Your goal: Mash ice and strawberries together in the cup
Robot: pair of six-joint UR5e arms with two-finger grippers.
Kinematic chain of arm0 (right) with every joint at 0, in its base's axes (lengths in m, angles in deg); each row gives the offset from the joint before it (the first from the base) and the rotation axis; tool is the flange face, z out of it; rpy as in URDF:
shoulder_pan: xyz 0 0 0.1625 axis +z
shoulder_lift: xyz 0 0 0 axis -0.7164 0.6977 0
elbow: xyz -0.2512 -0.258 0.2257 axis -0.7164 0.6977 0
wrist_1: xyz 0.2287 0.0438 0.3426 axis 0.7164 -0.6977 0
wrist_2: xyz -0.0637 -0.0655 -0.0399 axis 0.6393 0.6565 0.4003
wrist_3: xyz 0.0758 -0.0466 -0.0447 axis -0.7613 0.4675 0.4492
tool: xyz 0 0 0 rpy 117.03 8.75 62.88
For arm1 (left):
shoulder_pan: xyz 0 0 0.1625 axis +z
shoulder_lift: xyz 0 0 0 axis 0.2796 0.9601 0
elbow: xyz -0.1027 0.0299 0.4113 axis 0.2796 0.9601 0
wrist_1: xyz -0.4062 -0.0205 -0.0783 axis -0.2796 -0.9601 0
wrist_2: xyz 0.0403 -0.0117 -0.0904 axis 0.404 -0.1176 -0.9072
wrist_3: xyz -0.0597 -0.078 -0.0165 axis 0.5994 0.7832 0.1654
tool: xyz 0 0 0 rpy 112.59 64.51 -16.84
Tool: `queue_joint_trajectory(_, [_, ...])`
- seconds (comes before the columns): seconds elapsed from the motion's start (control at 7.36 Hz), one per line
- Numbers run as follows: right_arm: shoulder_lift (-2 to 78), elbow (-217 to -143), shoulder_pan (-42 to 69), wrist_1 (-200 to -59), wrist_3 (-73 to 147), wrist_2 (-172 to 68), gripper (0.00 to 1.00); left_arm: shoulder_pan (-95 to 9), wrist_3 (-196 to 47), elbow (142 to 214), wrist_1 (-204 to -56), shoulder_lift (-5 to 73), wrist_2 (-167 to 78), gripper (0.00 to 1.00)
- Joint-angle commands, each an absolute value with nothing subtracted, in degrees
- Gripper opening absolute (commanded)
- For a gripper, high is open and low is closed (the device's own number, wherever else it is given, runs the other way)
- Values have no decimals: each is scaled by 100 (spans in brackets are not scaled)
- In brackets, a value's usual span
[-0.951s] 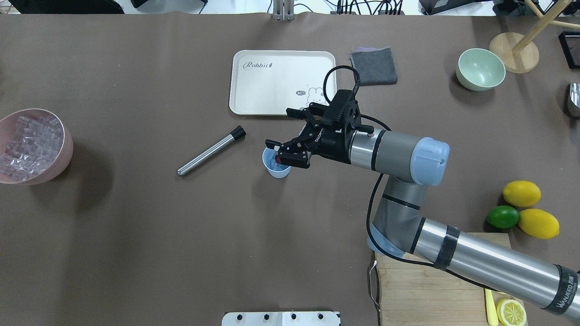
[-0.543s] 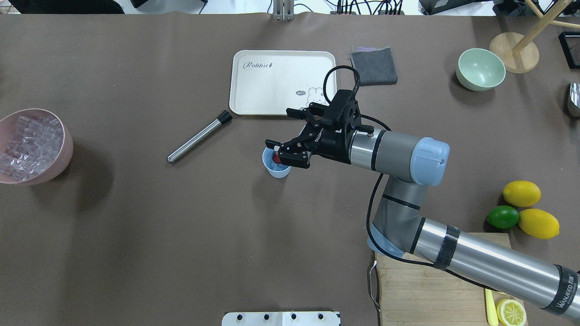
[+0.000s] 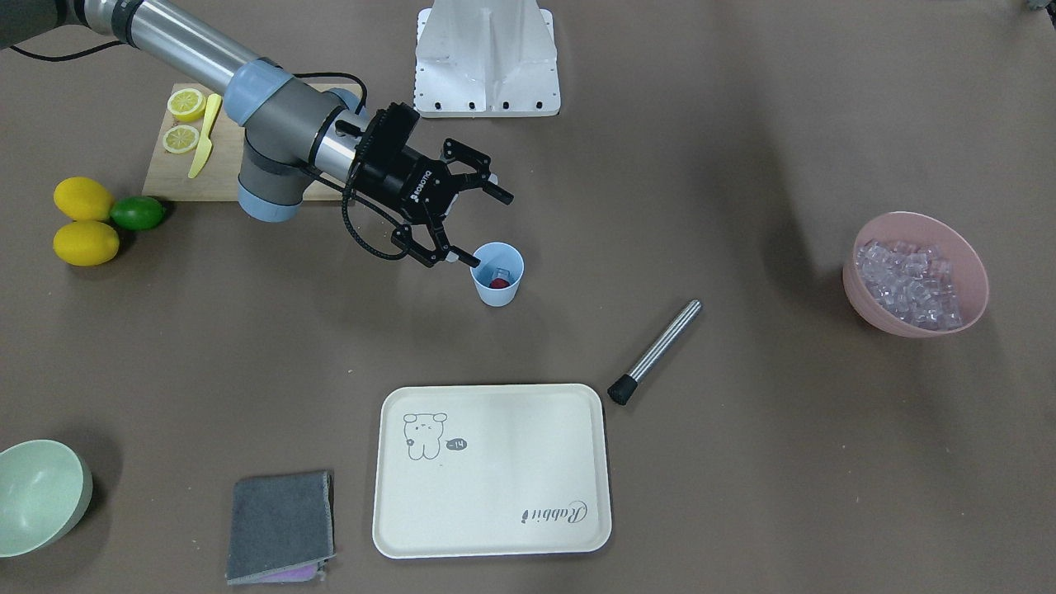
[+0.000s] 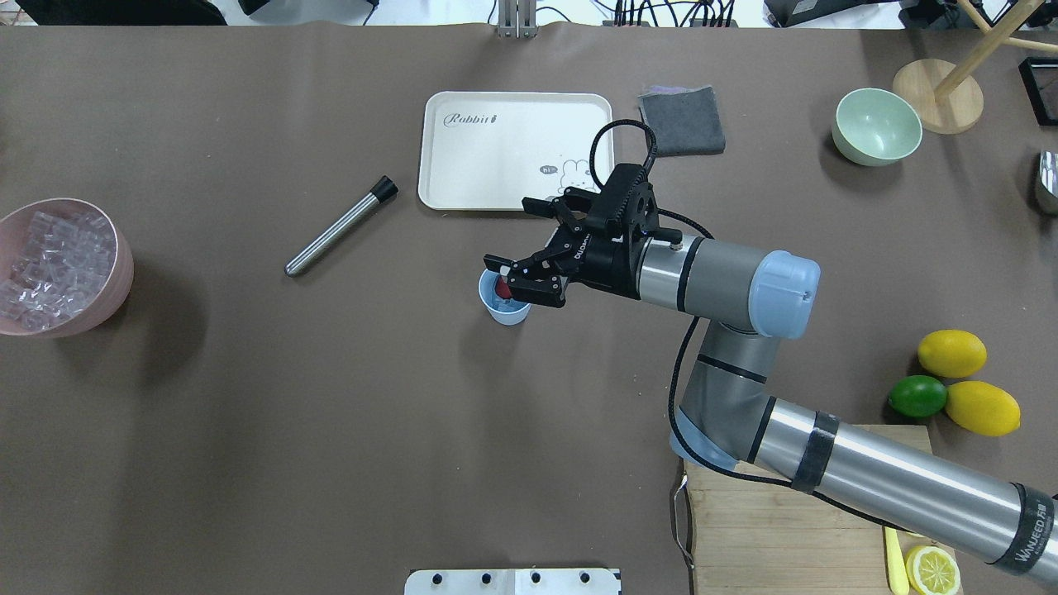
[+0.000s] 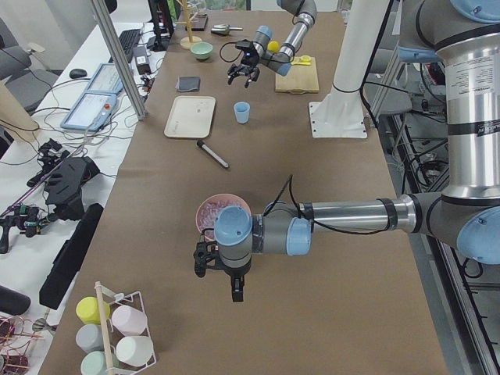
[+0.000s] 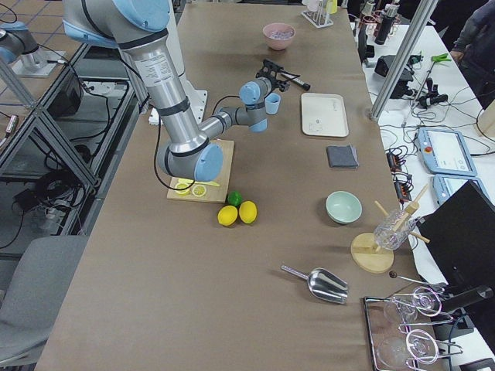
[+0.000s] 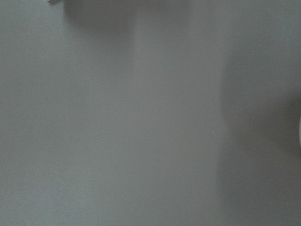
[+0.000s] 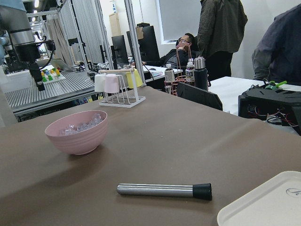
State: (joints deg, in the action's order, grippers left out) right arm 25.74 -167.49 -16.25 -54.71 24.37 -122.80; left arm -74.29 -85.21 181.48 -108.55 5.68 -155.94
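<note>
Right claw: released, jaws spread wide with nothing between them. It hovered above the table, with its fingers aimed away from its own arm.
Left claw: it showed only small and from the side, hanging fingers-down over the table. I cannot tell whether it was released or clenched.
Cup: stood upright on the table, below the right claw and apart from it. Its rim sat under one fingertip.
Strawberry: lay red inside the cup, beneath the right claw and not held.
Ice: most was heaped far ahead of the right claw's fingertips. A pale cube or so sat in the cup beside the strawberry.
Pink bowl: held the ice heap and stood well apart from the right claw, in the direction its fingers pointed. It was near the left claw.
Muddler: a steel rod with a black tip, lying flat ahead of the right claw and past the cup. It touched neither claw.
Tray: lay just beside the right claw, on the side away from the robot.
Cloth: lay grey and folded beyond the tray's corner, off to the claw's wrist side.
Green bowl: stood well behind the right claw.
Lemons: two whole ones lay far behind the right claw, past the arm's elbow, with a lime touching them.
Board: lay under the right arm, with cut lemon on it.
</note>
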Motion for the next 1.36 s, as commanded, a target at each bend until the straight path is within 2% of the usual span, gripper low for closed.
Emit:
queue_joint_trajectory(0.0, [3935, -18778, 2554, -14636, 3991, -15482, 100, -7429, -8512, 18151, -10855, 561, -15594, 99])
queue_joint_trajectory(0.14, [4382, -18970, 3239, -15060, 4796, -15921, 100, -7429, -8529, 18160, -10846, 552, -15586, 99])
queue_joint_trajectory(0.27, [5352, -19494, 3325, -15064, 4830, -15804, 100, -7429, -8529, 18169, -10846, 561, -15577, 99])
queue_joint_trajectory(0.41, [5927, -19577, 3378, -15090, 4822, -15898, 100, -7438, -8538, 18160, -10846, 587, -15603, 99])
queue_joint_trajectory(0.54, [6177, -19535, 3378, -15065, 4813, -15986, 100, -7438, -8547, 18160, -10846, 639, -15603, 99])
queue_joint_trajectory(0.95, [6179, -19359, 3369, -15065, 4884, -15995, 100, -7438, -8529, 18177, -10794, 684, -15586, 99])
queue_joint_trajectory(1.22, [6214, -19332, 3369, -15073, 4875, -15979, 100, -7429, -8530, 18151, -10820, 1024, -15551, 99])
